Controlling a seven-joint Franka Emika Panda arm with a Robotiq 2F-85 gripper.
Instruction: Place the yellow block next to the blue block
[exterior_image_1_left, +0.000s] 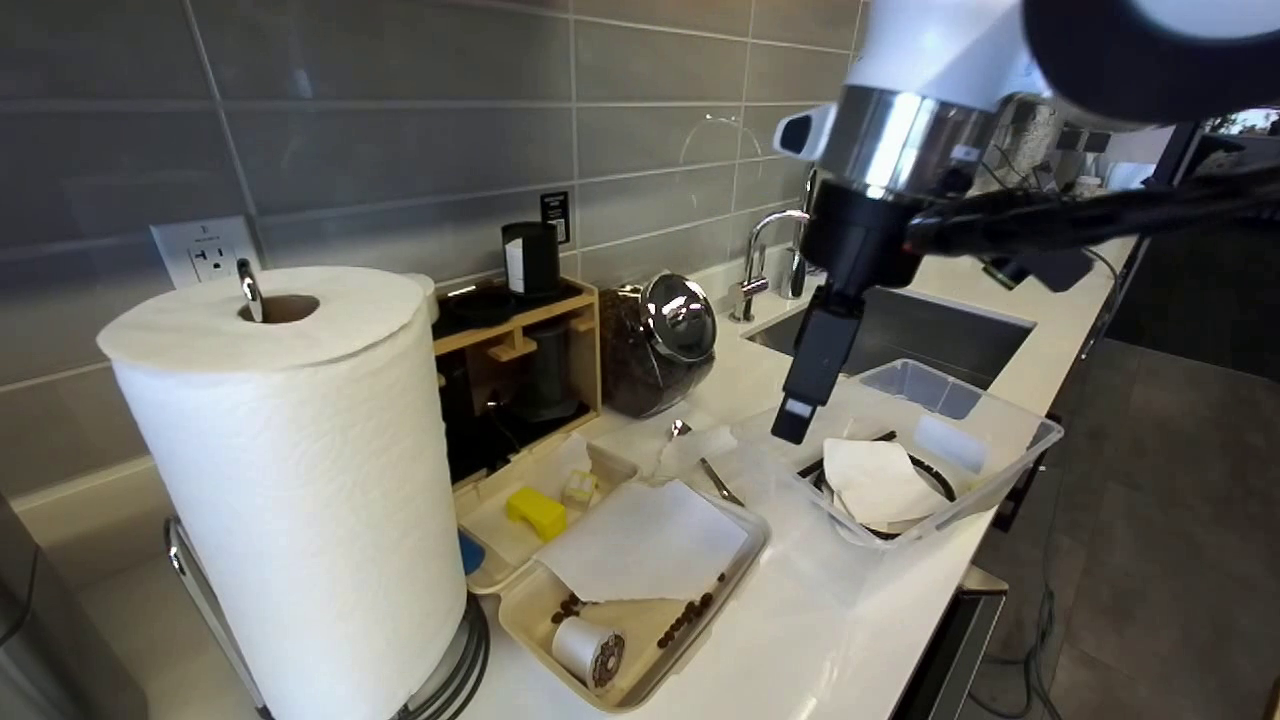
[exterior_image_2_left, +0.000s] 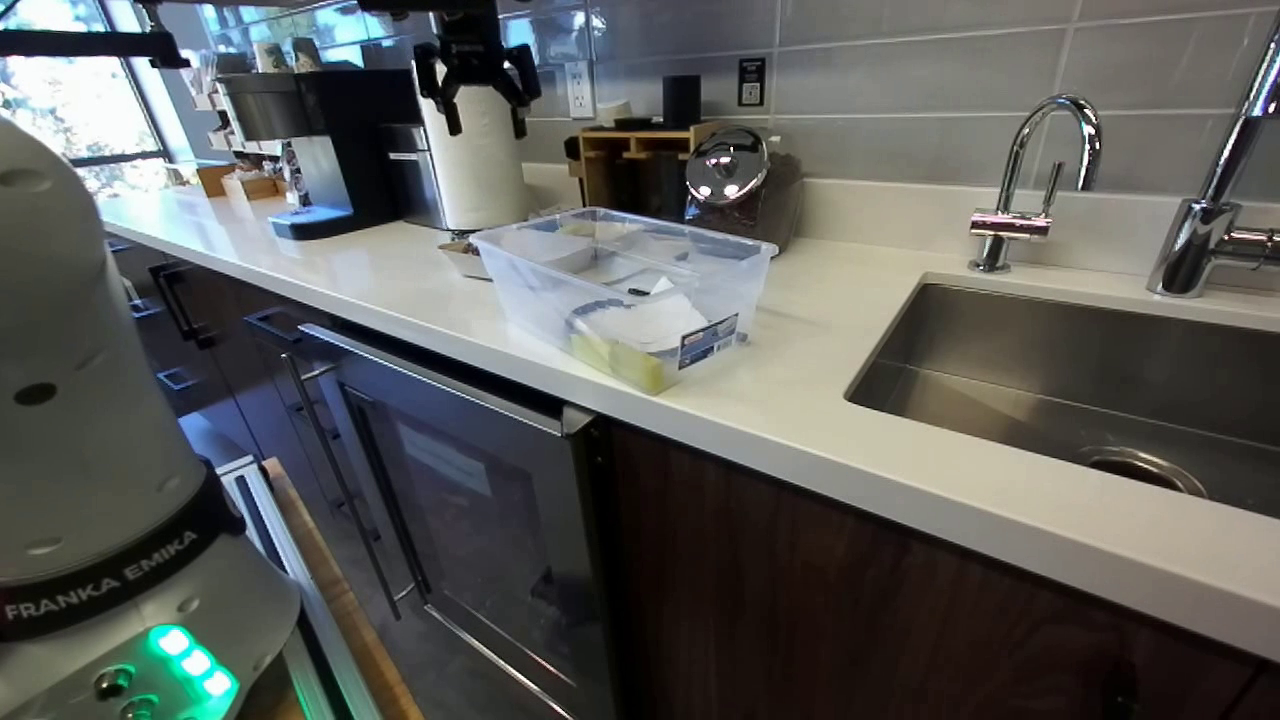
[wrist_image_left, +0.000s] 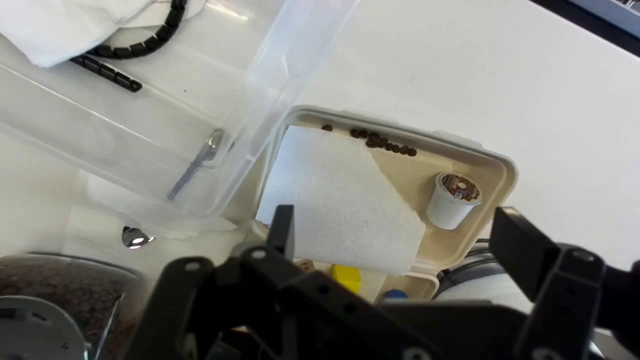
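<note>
Gripper (exterior_image_2_left: 486, 128) is spread wide, empty, up clear of the takeout box (exterior_image_1_left: 640, 632). Yellow block (exterior_image_1_left: 537, 513) and blue block (exterior_image_1_left: 470, 552) both sit in its lid half; I'd center over yellow before dropping in.

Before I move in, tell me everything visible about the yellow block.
The yellow block is small, chunky, bright yellow, with what looks like an arched notch underneath; material unclear. It lies in the open clamshell container, beside the white paper sheet (contact uncertain), with a gap to the blue block. The open pincer isn't touching it but partly hides it in the wrist view.
</note>
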